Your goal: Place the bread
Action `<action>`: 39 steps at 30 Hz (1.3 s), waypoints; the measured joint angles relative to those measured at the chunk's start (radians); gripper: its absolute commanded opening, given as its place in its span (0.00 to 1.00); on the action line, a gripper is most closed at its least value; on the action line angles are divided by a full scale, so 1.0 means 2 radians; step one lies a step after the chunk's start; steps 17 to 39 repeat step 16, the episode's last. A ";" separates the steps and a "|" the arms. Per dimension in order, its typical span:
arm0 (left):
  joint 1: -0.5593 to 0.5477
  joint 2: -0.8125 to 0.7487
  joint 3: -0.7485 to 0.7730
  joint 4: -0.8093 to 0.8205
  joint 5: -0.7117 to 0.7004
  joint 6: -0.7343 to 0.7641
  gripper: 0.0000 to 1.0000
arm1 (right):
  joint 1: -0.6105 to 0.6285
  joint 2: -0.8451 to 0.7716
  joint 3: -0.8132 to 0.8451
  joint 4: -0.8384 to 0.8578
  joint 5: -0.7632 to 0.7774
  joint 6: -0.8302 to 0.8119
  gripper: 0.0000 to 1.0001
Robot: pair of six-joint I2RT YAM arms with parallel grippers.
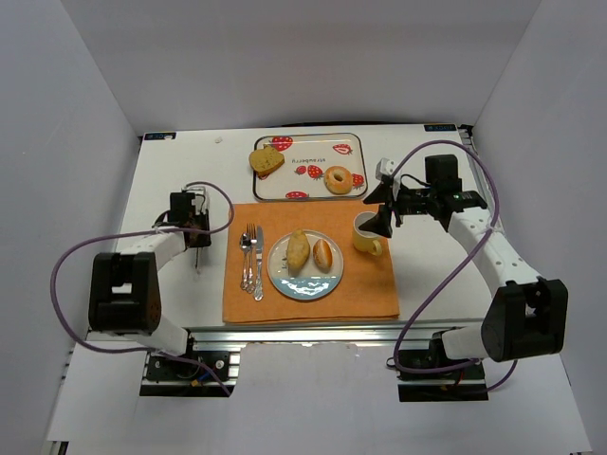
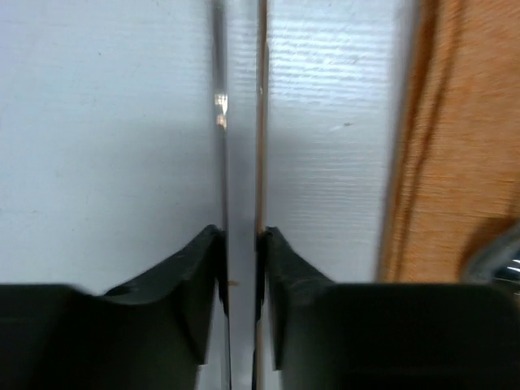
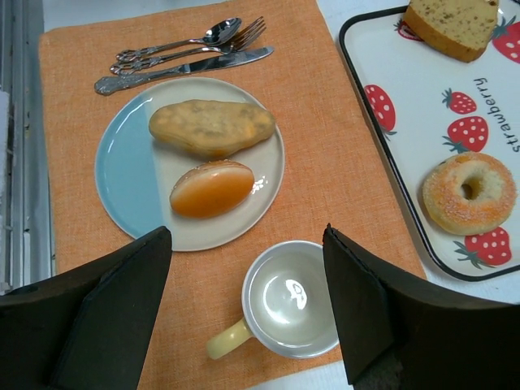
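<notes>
Orange mat (image 3: 325, 162) bears the plate (image 3: 122, 179) with a long roll (image 3: 211, 127) and glazed bun (image 3: 211, 188), while a slice (image 3: 451, 24) and bagel (image 3: 469, 192) lie on the tray (image 3: 410, 77), so the right tool (image 1: 380, 210) hangs spread wide over the mug (image 3: 292, 301), seemingly ready to fetch more, and the left tool (image 2: 241, 236) is opening around a thin metal strip (image 2: 241, 122).

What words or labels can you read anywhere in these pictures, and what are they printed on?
"strawberry": black lettering on the white tray, beside the printed strawberries, seen from the right wrist camera.
Black lettering on the same tray in the top view: too small to read.
Small blue stickers at the far edge in the top view: too small to read.
No other text shows.
</notes>
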 measured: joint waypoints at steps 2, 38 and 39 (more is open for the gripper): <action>0.007 0.025 0.000 0.005 0.003 0.001 0.58 | 0.001 -0.006 -0.001 0.000 0.007 -0.002 0.80; 0.039 -0.021 0.002 0.000 0.007 -0.038 0.98 | 0.043 -0.010 0.005 0.054 0.260 0.184 0.90; 0.039 -0.021 0.002 0.000 0.007 -0.038 0.98 | 0.043 -0.010 0.005 0.054 0.260 0.184 0.90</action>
